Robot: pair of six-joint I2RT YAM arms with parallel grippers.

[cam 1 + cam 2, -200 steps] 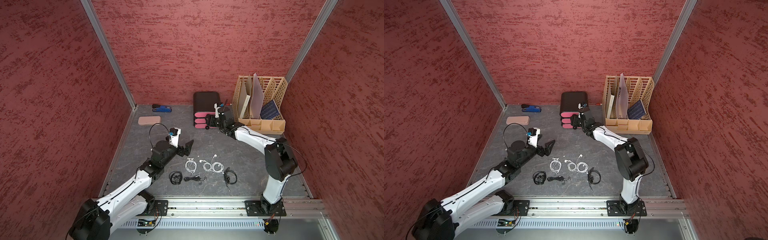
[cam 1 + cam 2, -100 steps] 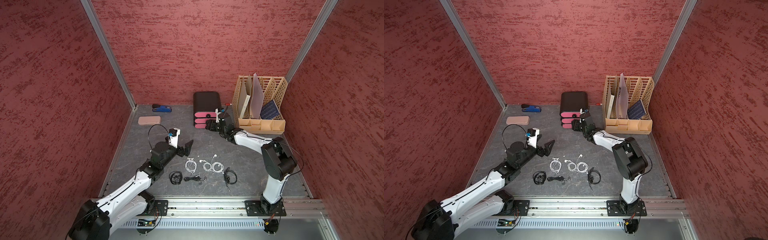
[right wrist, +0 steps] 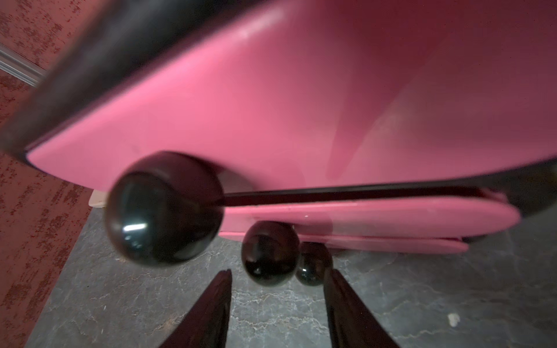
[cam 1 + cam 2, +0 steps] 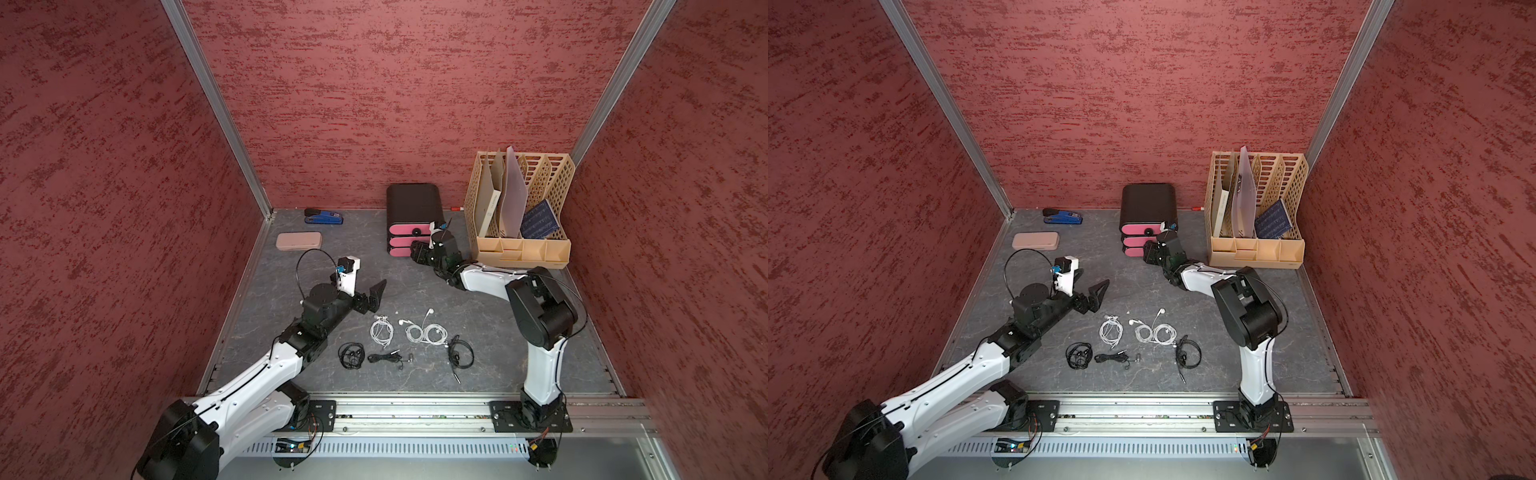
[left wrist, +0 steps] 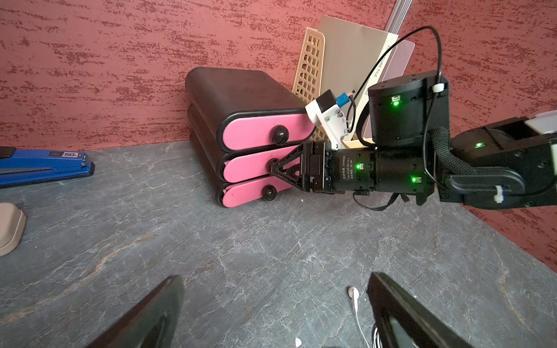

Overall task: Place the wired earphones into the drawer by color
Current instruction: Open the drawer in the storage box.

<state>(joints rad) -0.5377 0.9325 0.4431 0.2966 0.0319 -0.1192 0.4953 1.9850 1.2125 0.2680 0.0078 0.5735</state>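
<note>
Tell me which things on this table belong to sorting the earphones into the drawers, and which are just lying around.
Part of the job:
white coiled wired earphones, two bundles
black coiled wired earphones, three bundles
black drawer box with pink fronts

Just lying about:
blue stapler
pale pink flat case
beige lattice file rack holding folders

A black plastic drawer chest has smooth pink fronts and glossy round black knobs. The grey stone-patterned tabletop looks matt; the red walls look rough.
</note>
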